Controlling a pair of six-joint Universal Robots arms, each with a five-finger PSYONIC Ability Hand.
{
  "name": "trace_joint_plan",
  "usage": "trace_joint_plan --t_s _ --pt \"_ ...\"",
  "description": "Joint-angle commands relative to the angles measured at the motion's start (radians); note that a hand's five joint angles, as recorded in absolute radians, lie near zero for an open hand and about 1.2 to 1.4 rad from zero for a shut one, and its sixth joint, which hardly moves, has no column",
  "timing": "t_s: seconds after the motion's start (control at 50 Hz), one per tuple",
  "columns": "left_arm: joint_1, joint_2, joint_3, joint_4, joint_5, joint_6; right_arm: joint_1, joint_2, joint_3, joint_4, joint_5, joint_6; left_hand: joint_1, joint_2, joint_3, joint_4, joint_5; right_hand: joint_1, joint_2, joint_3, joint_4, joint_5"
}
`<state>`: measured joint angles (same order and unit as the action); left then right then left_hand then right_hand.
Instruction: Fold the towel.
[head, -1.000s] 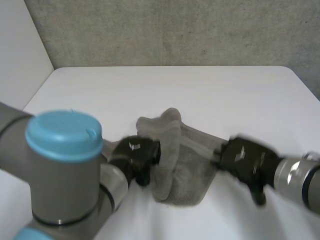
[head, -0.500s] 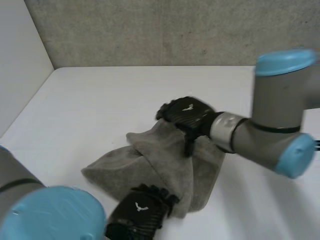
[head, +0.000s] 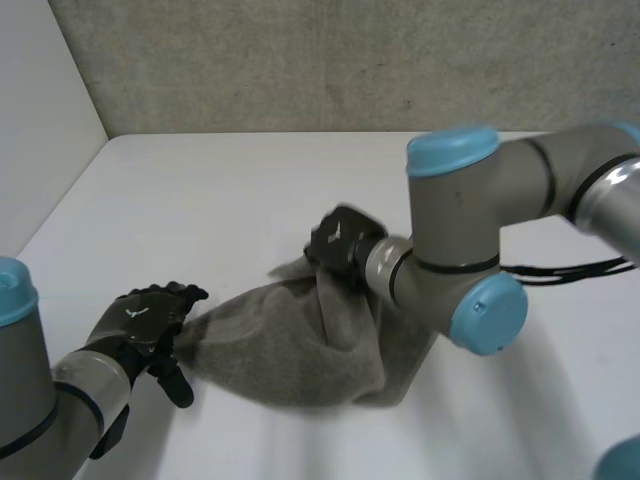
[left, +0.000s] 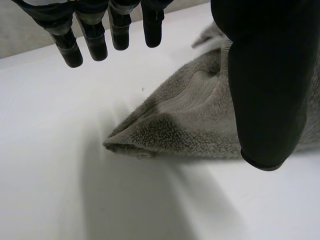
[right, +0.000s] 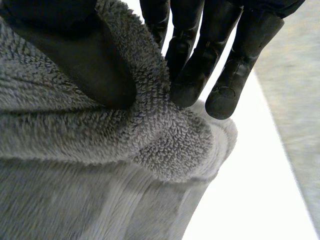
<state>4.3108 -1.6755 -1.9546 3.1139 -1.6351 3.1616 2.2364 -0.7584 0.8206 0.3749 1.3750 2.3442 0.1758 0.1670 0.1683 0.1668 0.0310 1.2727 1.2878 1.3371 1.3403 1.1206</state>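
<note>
The grey towel (head: 300, 345) lies bunched in the middle of the white table (head: 250, 200), with one corner drawn out toward my left hand. My right hand (head: 340, 243) is at the towel's far edge, thumb and fingers (right: 195, 80) pinching a fold of the towel (right: 165, 135). Near the table's front left corner my left hand (head: 140, 320) is open, fingers (left: 95, 40) straight, just clear of the drawn-out towel corner (left: 135, 142) and holding nothing.
My right arm (head: 470, 240) reaches across above the towel's right part. A grey wall (head: 330, 60) stands behind the table's far edge and a pale wall (head: 40, 120) along the left side.
My left hand has let go of the towel and moved from the front middle to the front left. My right hand has closed on a fold at the towel's far edge.
</note>
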Motion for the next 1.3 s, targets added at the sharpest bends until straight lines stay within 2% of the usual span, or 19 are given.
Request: trace_joint_plan --t_s 0.02,0.28,0.34,0.38,0.42,0.54,0.6,0.64,0.66,0.7,0.72,0.8,0.88,1.08,1.14,1.18,1.2,1.24,1.3 --pt "0.001 -0.101 0.036 0.071 0.063 0.034 -0.056 -0.165 0.107 -0.086 -0.002 0.236 0.011 0.02 0.019 0.02 -0.018 0.124 0.108 0.059 0.056 0.101" --pt "-0.016 -0.306 0.148 0.089 0.086 0.038 -0.208 -0.421 0.41 -0.076 -0.002 0.234 0.167 0.176 0.174 0.176 0.137 0.124 0.108 0.059 0.056 0.101" --pt "-0.019 -0.322 0.172 0.092 0.086 0.038 -0.248 -0.473 0.483 -0.077 -0.01 0.208 0.469 0.478 0.477 0.478 0.44 0.124 0.108 0.059 0.056 0.101" --pt "-0.019 -0.329 0.197 0.095 0.084 0.038 -0.265 -0.496 0.512 -0.077 -0.011 0.182 0.928 0.937 0.935 0.937 0.898 0.124 0.108 0.059 0.056 0.101" --pt "-0.017 -0.332 0.213 0.095 0.084 0.038 -0.293 -0.532 0.56 -0.08 -0.016 0.115 1.125 1.134 1.132 1.134 1.095 0.124 0.108 0.059 0.056 0.101" --pt "-0.019 -0.323 0.375 0.101 0.078 0.038 -0.31 -0.544 0.555 -0.131 -0.014 0.027 1.22 1.229 1.228 1.229 1.191 0.124 0.108 0.059 0.056 0.101" --pt "-0.029 -0.316 0.542 0.117 0.07 0.028 -0.297 -0.529 0.494 -0.317 -0.014 0.029 1.22 1.229 1.228 1.229 1.191 0.124 0.108 0.059 0.056 0.101" --pt "-0.043 -0.314 0.642 0.127 0.067 0.022 -0.29 -0.513 0.471 -0.661 -0.031 0.065 1.22 1.229 1.228 1.229 1.191 0.124 0.108 0.059 0.056 0.101" --pt "-0.043 -0.314 0.643 0.127 0.067 0.021 -0.29 -0.513 0.471 -0.663 -0.031 0.066 1.22 1.229 1.228 1.229 1.191 0.124 0.108 0.059 0.056 0.101" --pt "-0.072 -0.299 0.809 0.175 0.043 0.008 -0.287 -0.51 0.529 -1.089 -0.08 0.154 1.22 1.229 1.228 1.229 1.191 0.124 0.108 0.059 0.056 0.101" --pt "-0.072 -0.299 0.81 0.175 0.043 0.008 -0.287 -0.51 0.529 -1.091 -0.08 0.155 1.22 1.229 1.228 1.229 1.191 0.124 0.108 0.059 0.056 0.101" --pt "-0.083 -0.268 0.904 0.287 -0.04 -0.026 -0.29 -0.519 0.629 -1.476 -0.096 0.291 1.22 1.229 1.228 1.229 1.191 0.124 0.108 0.059 0.056 0.101" --pt "-0.088 -0.26 0.882 0.296 -0.065 -0.046 -0.299 -0.521 0.666 -1.413 -0.096 0.342 1.22 1.229 1.228 1.229 1.191 0.124 0.108 0.059 0.056 0.101" --pt "-0.097 -0.277 0.467 0.259 -0.049 -0.037 -0.325 -0.366 0.663 -0.68 -0.149 0.261 1.22 1.229 1.228 1.229 1.191 0.124 0.108 0.059 0.056 0.101" --pt "-0.097 -0.299 0.363 0.258 -0.026 -0.037 -0.33 -0.341 0.677 -0.607 -0.16 0.211 1.22 1.229 1.228 1.229 1.191 0.113 0.098 0.048 0.045 0.09" --pt "-0.095 -0.308 0.318 0.259 -0.014 -0.035 -0.345 -0.309 0.707 -0.478 -0.159 0.094 1.22 1.229 1.228 1.229 1.191 -0.246 -0.261 -0.31 -0.314 -0.269" --pt "-0.095 -0.311 0.281 0.256 0.0 -0.035 -0.345 -0.309 0.707 -0.478 -0.159 0.093 1.22 1.229 1.228 1.229 1.191 -0.248 -0.263 -0.313 -0.316 -0.271" --pt "-0.095 -0.311 0.251 0.255 0.009 -0.035 -0.363 -0.308 0.736 -0.386 -0.142 -0.003 1.22 1.229 1.228 1.229 1.191 -0.873 -0.888 -0.938 -0.941 -0.896" --pt "-0.092 -0.294 0.208 0.252 0.014 -0.035 -0.38 -0.344 0.747 -0.334 -0.142 0.004 1.22 1.229 1.228 1.229 1.191 -1.09 -1.105 -1.154 -1.158 -1.113"
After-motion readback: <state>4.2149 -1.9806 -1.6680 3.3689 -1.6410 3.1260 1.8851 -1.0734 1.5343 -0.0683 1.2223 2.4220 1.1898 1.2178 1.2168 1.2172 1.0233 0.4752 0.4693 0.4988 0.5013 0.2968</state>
